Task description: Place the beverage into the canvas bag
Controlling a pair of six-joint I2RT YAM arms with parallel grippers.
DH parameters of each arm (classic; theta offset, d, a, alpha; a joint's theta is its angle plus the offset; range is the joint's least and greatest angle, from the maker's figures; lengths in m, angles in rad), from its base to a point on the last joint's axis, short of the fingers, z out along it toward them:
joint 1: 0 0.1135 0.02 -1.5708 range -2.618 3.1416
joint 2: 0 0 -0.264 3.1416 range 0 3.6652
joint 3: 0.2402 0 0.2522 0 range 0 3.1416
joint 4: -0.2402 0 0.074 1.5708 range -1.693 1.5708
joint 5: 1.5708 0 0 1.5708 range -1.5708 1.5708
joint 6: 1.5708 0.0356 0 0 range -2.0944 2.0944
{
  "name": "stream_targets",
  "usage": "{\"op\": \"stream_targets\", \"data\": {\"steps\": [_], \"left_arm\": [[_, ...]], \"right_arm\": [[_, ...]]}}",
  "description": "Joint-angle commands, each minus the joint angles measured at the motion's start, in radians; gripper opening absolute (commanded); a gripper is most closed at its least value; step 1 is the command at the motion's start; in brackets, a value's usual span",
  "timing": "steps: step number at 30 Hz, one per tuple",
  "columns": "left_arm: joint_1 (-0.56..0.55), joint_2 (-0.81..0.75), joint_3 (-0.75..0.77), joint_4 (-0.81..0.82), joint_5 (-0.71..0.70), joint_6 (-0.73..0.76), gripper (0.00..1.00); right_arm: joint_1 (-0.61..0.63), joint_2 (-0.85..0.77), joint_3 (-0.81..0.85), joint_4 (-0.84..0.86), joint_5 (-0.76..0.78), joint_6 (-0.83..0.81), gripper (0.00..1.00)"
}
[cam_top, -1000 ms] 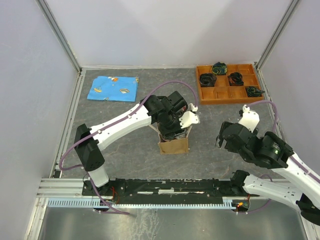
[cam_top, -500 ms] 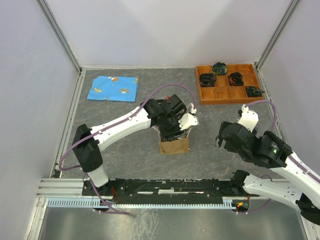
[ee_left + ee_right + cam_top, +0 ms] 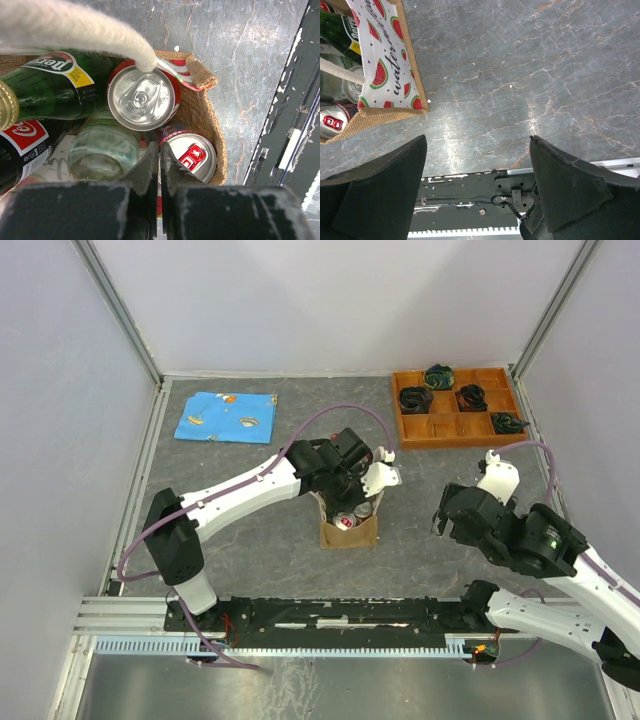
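one red can [image 3: 144,98] upright in canvas bag [image 3: 202,117]; left tool [image 3: 159,150] pinched empty above; right tool [image 3: 477,142] spread.

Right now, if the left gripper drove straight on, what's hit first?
Likely the silver-topped can in the canvas bag; the shut left gripper points between it and the red-tabbed can. Depth unclear.

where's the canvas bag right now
In the top external view the canvas bag stands near the table's middle, directly under the left fingers, with the right arm off to its right and the orange tray far behind.
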Motion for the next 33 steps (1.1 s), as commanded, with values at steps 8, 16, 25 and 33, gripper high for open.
{"op": "stream_targets", "data": {"steps": [8,16,25,33], "left_arm": [[-0.009,-0.017,0.037,-0.116,0.021,-0.068,0.05],[-0.007,-0.045,0.053,-0.147,-0.022,-0.061,0.37],[-0.009,-0.063,0.162,-0.133,-0.077,-0.087,0.68],[-0.008,-0.104,0.296,-0.037,-0.163,-0.152,0.72]], "right_arm": [[0.001,0.009,0.001,0.025,0.016,-0.005,0.91],[0.0,0.011,0.0,0.036,0.01,-0.01,0.91],[0.0,0.01,0.004,0.033,0.009,-0.01,0.91],[0.001,-0.033,-0.01,0.107,0.033,-0.059,0.93]]}}
